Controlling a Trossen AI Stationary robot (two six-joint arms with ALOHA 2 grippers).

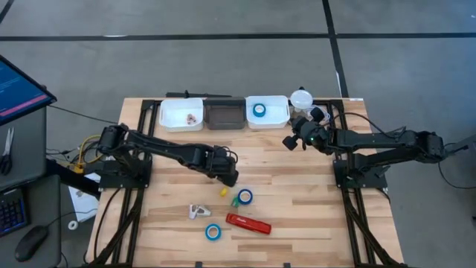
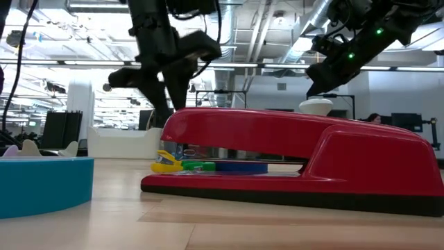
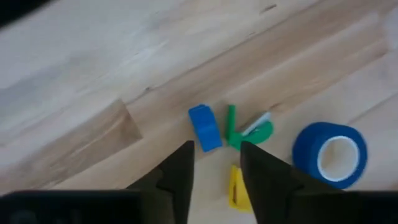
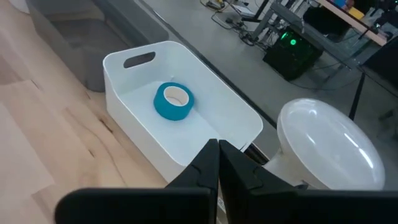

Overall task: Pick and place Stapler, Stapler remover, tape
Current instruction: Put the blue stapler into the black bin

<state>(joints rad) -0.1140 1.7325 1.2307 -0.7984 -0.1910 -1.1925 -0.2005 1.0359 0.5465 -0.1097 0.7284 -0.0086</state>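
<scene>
The red stapler (image 1: 248,223) lies flat near the table's near edge and fills the low view (image 2: 298,156). Two blue tape rolls (image 1: 245,196) (image 1: 213,231) rest on the wood; a third tape roll (image 4: 173,101) lies in the far right white bin (image 1: 268,112). A pale stapler remover (image 1: 197,212) lies left of the stapler. My left gripper (image 3: 214,152) is open and hovers above small blue, green and yellow bits (image 3: 205,127), beside a tape roll (image 3: 329,152). My right gripper (image 4: 217,149) is shut and empty, just near of the white bin (image 4: 186,134).
A second white bin (image 1: 182,114) and a grey bin (image 1: 224,115) stand along the far edge. A white domed object (image 4: 333,146) sits by the right bin. Bare wood lies between the bins and the small items.
</scene>
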